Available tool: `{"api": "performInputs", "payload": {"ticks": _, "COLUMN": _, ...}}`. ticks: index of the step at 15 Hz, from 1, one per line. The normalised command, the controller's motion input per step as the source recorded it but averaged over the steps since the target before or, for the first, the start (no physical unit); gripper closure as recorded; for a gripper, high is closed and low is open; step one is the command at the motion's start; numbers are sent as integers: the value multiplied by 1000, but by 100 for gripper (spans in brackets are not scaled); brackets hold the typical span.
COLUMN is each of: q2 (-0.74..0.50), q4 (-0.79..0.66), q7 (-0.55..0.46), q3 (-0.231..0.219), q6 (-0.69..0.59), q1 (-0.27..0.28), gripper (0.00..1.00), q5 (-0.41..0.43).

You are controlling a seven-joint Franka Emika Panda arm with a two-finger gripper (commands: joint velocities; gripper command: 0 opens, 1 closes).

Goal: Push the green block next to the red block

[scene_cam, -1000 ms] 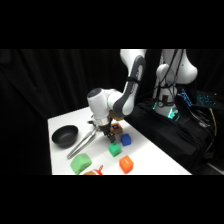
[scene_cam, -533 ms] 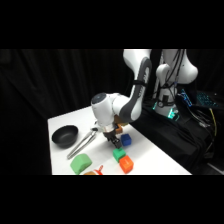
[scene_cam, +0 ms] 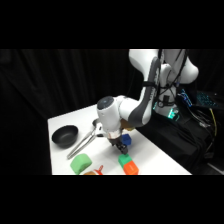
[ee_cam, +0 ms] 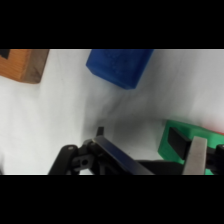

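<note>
In the side view, the small green block (scene_cam: 123,160) lies near the table's front edge. It sits right against the orange-red block (scene_cam: 131,168), on that block's upper-left side. My gripper (scene_cam: 121,147) hangs low just behind the green block, close to or touching it. The wrist view shows the green block (ee_cam: 176,142) at the lower right, beside my black linkage (ee_cam: 100,156), with a thin red sliver (ee_cam: 218,131) of the red block past it.
A blue cube (scene_cam: 128,141) (ee_cam: 120,67) sits just behind the gripper, and a brownish-orange cube (ee_cam: 20,65) lies beyond it. Metal tongs (scene_cam: 82,143), a black bowl (scene_cam: 65,135) and a larger rounded green piece (scene_cam: 80,164) are to the left. The table's front edge is close.
The gripper has moved forward and to the right across the table. The green block has slid ahead of it, up against the red block.
</note>
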Motion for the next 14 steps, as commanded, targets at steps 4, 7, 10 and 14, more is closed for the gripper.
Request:
{"api": "performInputs", "payload": {"ticks": 4, "q2": -325, "q4": -1, "q7": 31, "q3": -77, "q6": -312, "q1": -68, "gripper": 0, "q5": -63}}
{"api": "performInputs", "payload": {"ticks": 7, "q2": -433, "q4": -9, "q7": 47, "q3": -29, "q6": -446, "q1": -51, "gripper": 0, "q5": -64}}
{"api": "performInputs", "payload": {"ticks": 10, "q2": -337, "q4": 26, "q7": 18, "q3": 26, "q6": -439, "q1": -38, "gripper": 0, "q5": -22}}
{"api": "performInputs", "payload": {"ticks": 14, "q2": -220, "q4": 5, "q7": 82, "q3": 43, "q6": -300, "q1": -6, "gripper": 0, "q5": -13}}
